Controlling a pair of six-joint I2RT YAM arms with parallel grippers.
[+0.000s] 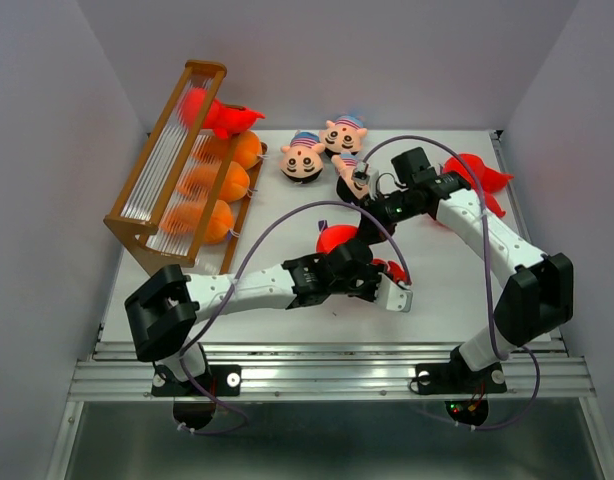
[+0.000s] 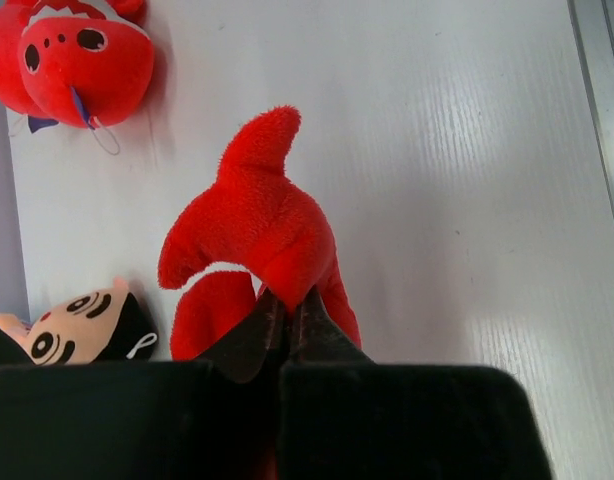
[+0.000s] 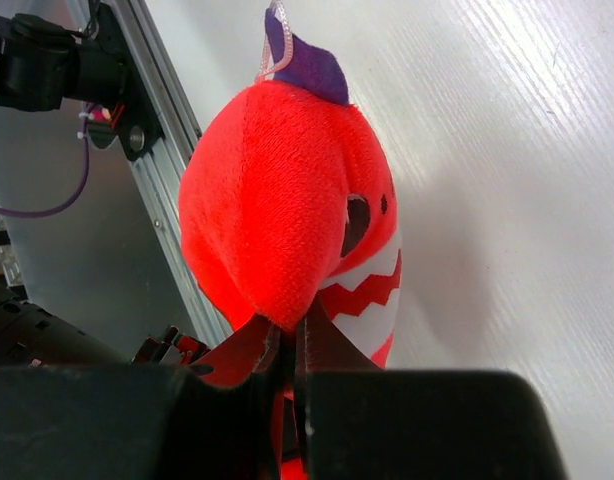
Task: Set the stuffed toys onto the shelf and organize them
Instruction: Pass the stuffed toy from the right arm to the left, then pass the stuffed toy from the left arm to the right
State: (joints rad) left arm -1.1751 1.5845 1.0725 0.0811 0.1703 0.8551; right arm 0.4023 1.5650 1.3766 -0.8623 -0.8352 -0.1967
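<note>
Pinched tight in left gripper: fuzzy red pointed-tail plush, mid-table. Pinched tight in right gripper: rounded red plush, zigzag mouth (same toy? cannot tell). Far left, slatted wooden shelf; near right, bare smooth table.

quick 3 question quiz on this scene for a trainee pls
1. How many orange plush toys sit in the shelf?
2. True or false: the doll heads are already on the shelf.
3. The left pincer and right pincer are each shut on: A) an orange plush toy, B) a red plush toy, C) a doll head.
Key: 1 three; 2 false, they lie on the table; 3 B.
</note>
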